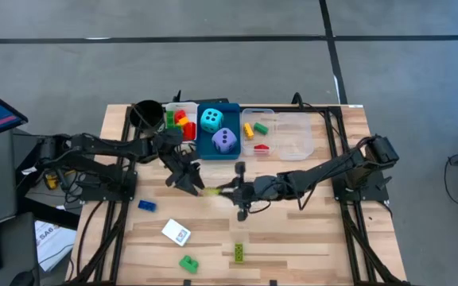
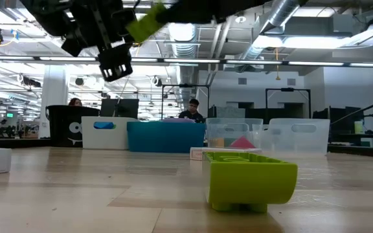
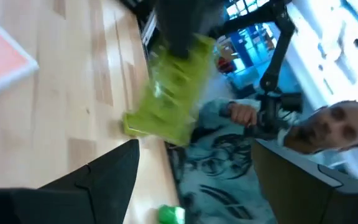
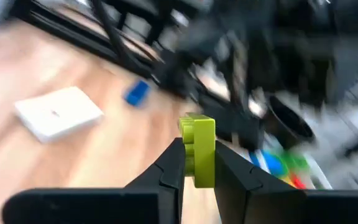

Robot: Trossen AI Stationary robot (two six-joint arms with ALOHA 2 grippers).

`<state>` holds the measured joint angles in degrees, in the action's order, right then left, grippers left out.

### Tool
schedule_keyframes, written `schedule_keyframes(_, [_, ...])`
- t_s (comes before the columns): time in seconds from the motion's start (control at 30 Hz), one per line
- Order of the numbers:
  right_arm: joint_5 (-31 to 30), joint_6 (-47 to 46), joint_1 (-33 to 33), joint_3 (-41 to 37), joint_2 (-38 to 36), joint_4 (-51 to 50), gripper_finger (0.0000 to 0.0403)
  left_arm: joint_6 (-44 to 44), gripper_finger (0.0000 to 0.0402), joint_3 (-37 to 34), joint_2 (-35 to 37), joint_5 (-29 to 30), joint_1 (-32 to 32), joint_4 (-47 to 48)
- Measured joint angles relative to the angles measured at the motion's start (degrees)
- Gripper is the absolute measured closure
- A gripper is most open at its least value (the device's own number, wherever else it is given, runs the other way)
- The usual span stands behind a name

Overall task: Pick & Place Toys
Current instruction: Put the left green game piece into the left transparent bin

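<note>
three trays [image 1: 296,135] stood side by side at the table's [image 1: 308,238] far edge, a cup [image 1: 146,114] to their left. two dice [image 1: 211,120] sat in the middle tray. nearer, a card [image 1: 176,232] lay between two bricks [image 1: 146,206], with a third brick [image 1: 238,253] to its right.

Motion blur smears the yellow-green brick [image 3: 169,93] ahead of the left gripper's fingers [image 3: 104,180], hiding its studs. Behind the right gripper [image 4: 197,163], the other arm and trays blur together. In the low view both arms are cut off by the upper edge.
</note>
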<state>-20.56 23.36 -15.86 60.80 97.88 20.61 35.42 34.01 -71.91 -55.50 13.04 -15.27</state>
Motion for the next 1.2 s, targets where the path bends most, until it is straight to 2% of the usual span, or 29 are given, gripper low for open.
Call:
schedule_keyframes(0.1, [-6.1,-4.0,0.2,0.0,-1.9,-5.3,0.0347,-7.8,0.0101,0.0,2.1,2.3,0.6,0.1])
schedule_keyframes(0.2, [-9.8,-9.3,1.0,0.0,-3.7,-9.3,0.0347,-16.9,0.0101,0.0,5.7,10.3,0.7,0.7])
schedule_keyframes(0.23, [-10.9,-11.0,1.3,0.0,-4.2,-10.8,0.0347,-20.6,0.0101,0.0,7.2,14.2,0.5,1.1])
schedule_keyframes(0.37, [-17.0,-18.6,3.3,0.0,-4.6,-13.6,0.0347,-33.2,0.0101,0.0,12.8,35.7,-0.9,4.3])
schedule_keyframes(0.47, [-24.0,-25.7,5.4,0.0,-4.6,-17.5,0.0347,-36.9,0.0101,0.0,15.7,49.5,-2.2,4.4])
schedule_keyframes(0.53, [-26.4,-31.5,7.2,0.0,-4.6,-22.2,0.0346,-36.9,0.0101,0.0,17.0,55.0,-2.6,4.3])
schedule_keyframes(0.7, [-27.6,-44.7,11.4,0.0,-4.6,-33.5,0.0346,-36.3,0.0101,0.0,17.5,56.6,-2.6,4.5])
schedule_keyframes(0.93, [-31.9,-56.2,15.8,0.0,-4.6,-47.8,0.0346,-29.3,0.0101,0.0,15.5,55.7,-2.6,5.8])
schedule_keyframes(1.2, [-32.0,-56.6,19.7,0.0,-4.6,-49.7,0.0346,-29.1,0.0101,0.0,15.4,55.7,-2.6,6.6])
